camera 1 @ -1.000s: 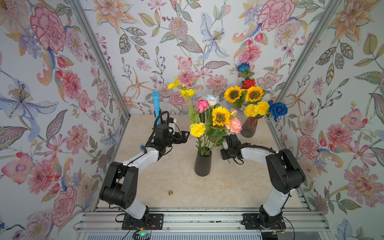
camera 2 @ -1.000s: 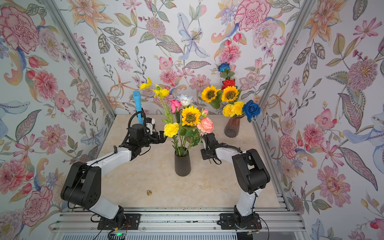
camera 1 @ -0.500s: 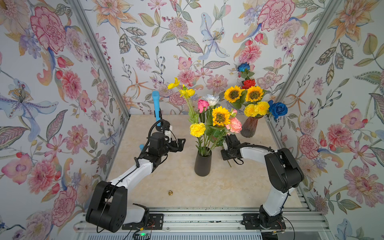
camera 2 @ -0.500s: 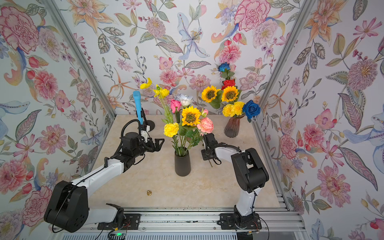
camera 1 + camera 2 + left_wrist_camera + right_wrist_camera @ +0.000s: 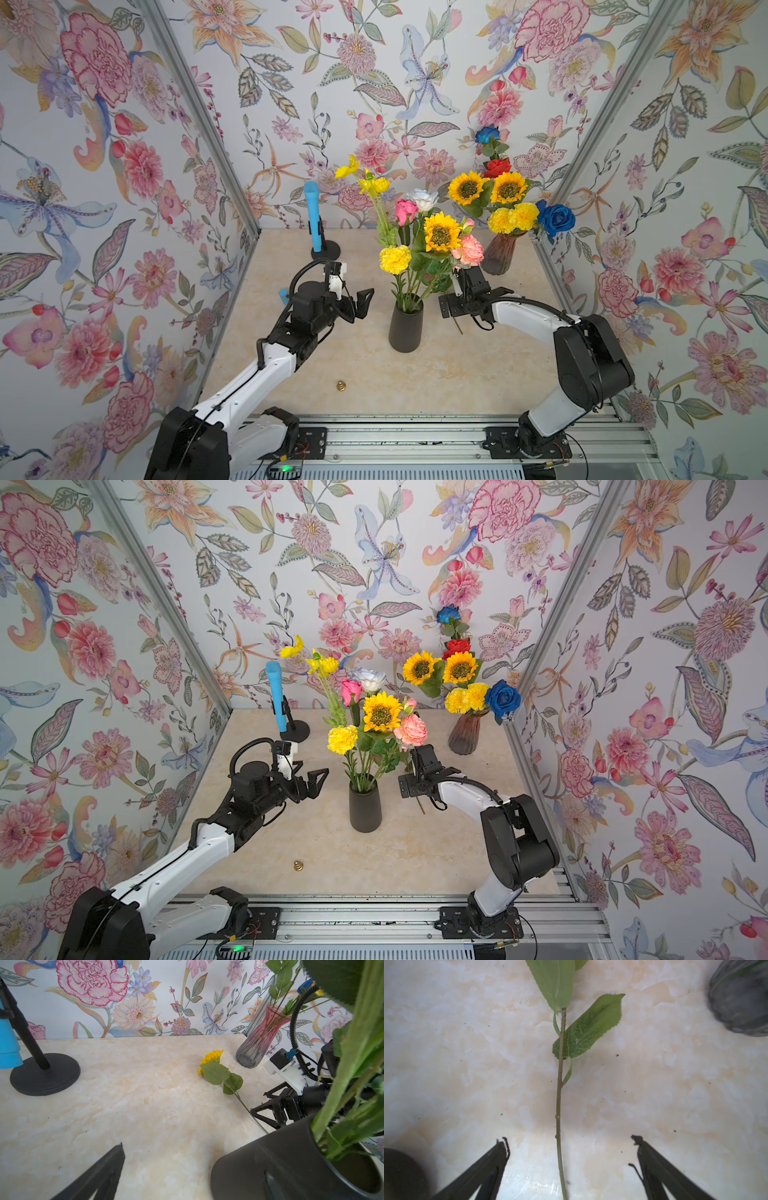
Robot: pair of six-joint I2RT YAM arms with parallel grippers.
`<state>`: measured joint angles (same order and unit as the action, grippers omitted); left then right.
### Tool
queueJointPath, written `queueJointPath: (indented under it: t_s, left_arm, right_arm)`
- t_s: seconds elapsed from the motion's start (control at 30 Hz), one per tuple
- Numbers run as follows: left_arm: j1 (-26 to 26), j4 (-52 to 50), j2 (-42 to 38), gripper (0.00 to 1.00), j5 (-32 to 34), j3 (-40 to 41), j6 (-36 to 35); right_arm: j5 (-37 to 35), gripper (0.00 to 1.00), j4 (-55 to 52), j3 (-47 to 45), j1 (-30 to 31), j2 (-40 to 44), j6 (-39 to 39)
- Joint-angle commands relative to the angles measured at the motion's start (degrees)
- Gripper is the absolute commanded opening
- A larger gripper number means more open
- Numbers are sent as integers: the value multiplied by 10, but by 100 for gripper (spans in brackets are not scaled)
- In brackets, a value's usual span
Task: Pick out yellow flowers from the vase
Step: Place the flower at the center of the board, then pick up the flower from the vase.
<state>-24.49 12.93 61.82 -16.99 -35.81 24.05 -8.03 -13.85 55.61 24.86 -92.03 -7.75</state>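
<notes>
loose sunflower [image 5: 211, 1057] — lying flat on table [image 5: 124, 1105] | pompom [image 5: 395, 259], second sunflower [image 5: 440, 232] — upright in black vase [image 5: 406, 328]

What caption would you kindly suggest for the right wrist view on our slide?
Open right gripper straddles a leafy stem lying flat on the marbled table.

Bright, even light fills both top views, leaving only faint shadows on the pale worktop [image 5: 478, 374]. In the left wrist view the near black vase [image 5: 270, 1167] looks blurred; the right wrist view is hazy at its corners.
</notes>
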Motion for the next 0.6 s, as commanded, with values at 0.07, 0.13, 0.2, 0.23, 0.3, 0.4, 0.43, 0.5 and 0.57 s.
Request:
queueJointPath:
  t_s: [0.07, 0.13, 0.2, 0.23, 0.3, 0.4, 0.43, 0.5, 0.57]
  left_arm:
    - [-64, 25, -25, 100, -17, -5, -45]
    - [-82, 23, -27, 100, -24, -8, -54]
    - [-89, 28, -30, 100, -30, -6, -59]
    - [-92, 32, -30, 100, -33, -5, -61]
    - [-97, 42, -32, 99, -33, -3, -63]
    - [-103, 71, -37, 97, -38, 1, -61]
    - [-104, 80, -35, 96, -39, -3, -60]
    - [-106, 86, -28, 93, -41, -14, -61]
    - [-108, 86, -15, 90, -46, -28, -64]
  right_arm:
    - [1, 100, 16, -38, -24, 47, -41]
    - [15, 100, 24, -46, -35, 54, -48]
    - [22, 100, 31, -52, -44, 61, -54]
    - [26, 100, 33, -55, -48, 65, -56]
    - [34, 100, 39, -61, -53, 71, -59]
    - [44, 100, 47, -68, -59, 79, -65]
    - [45, 100, 50, -69, -61, 80, -66]
    - [48, 100, 51, -71, -64, 83, -66]
    - [52, 100, 53, -74, -67, 85, -68]
